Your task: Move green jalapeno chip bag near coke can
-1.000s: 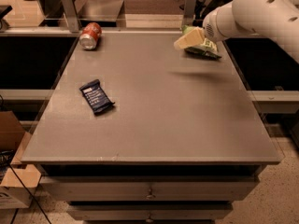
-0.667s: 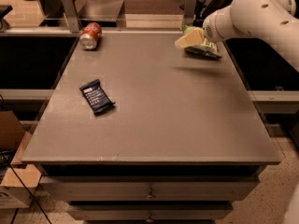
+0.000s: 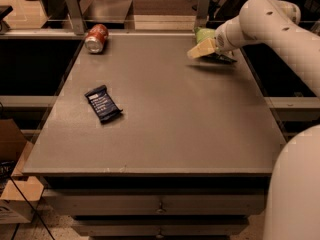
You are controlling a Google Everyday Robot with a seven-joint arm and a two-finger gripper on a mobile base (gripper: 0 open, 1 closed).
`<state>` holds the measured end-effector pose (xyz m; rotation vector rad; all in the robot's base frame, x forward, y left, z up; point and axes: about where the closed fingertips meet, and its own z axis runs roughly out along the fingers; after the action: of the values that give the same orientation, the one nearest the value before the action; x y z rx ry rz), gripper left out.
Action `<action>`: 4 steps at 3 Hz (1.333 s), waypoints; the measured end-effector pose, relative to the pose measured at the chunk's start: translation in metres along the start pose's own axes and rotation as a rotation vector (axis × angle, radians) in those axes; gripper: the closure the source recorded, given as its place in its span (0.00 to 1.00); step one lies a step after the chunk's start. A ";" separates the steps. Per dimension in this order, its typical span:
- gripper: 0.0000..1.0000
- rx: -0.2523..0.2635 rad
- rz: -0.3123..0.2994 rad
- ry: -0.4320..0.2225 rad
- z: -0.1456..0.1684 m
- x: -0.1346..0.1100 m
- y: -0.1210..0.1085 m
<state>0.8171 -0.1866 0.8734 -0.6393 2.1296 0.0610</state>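
The green jalapeno chip bag (image 3: 204, 34) lies at the far right of the table top, mostly hidden behind my gripper; only a green patch of it shows. My gripper (image 3: 206, 49) is right at the bag, coming in from the right on the white arm (image 3: 270, 21). The coke can (image 3: 96, 38) lies on its side at the far left corner of the table, well apart from the bag and the gripper.
A dark blue flat wrapped bar (image 3: 103, 104) lies on the left half of the grey table (image 3: 165, 129). Metal posts (image 3: 73, 6) and a rail stand along the far edge. A cardboard box (image 3: 12, 184) is on the floor at the left. The robot's white body (image 3: 295, 194) fills the lower right.
The gripper has come down to the bag at the far right. The arm behind it has shifted slightly, and a bit more of the green bag shows above the gripper.
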 end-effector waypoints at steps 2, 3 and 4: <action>0.40 -0.018 0.046 0.055 0.024 0.023 -0.004; 0.64 -0.026 0.030 0.033 0.022 0.015 0.001; 0.87 -0.059 -0.030 -0.054 0.008 -0.019 0.022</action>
<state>0.8220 -0.1577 0.8792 -0.6967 2.0718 0.1239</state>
